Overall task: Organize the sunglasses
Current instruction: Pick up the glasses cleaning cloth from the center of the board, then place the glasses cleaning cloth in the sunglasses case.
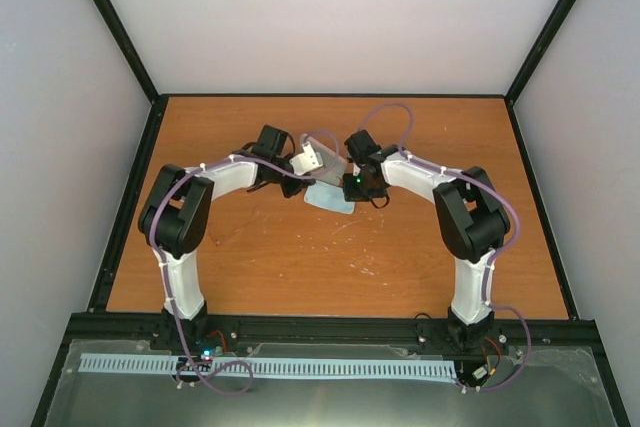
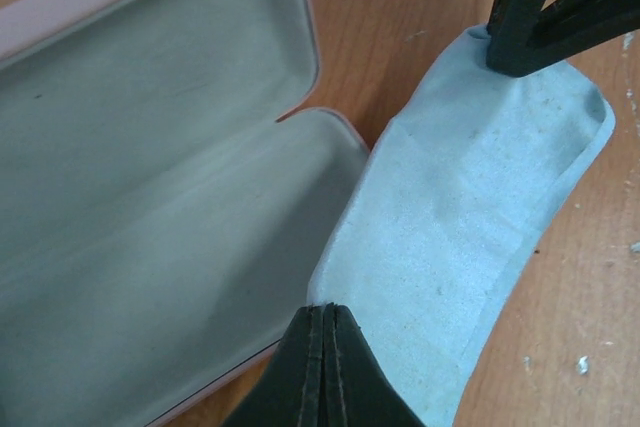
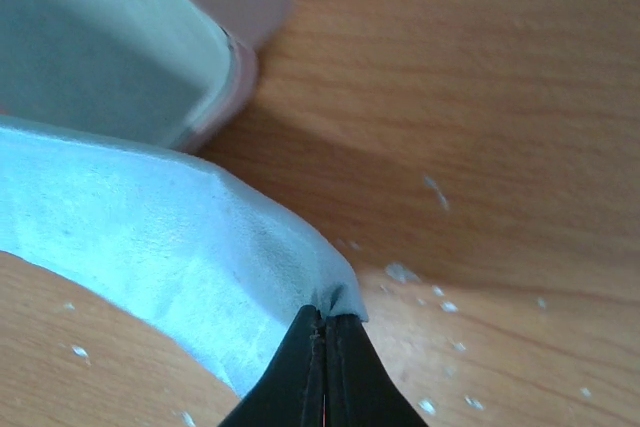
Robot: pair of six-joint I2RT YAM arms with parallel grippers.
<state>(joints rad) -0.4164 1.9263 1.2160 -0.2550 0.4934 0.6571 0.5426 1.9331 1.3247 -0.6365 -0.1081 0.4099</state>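
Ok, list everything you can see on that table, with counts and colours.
glasses case: one, pale pink outside, grey-green lining, lying open mid-table, nothing inside.
cloth: one, light blue, right beside the case.
specks: several, white, scattered on the wood.
table: one, orange-brown wood.
arms: two, white and black, reaching in from the near edge.
left hand: one, black, shut on one end of the cloth.
right hand: one, black, shut on the opposite end.
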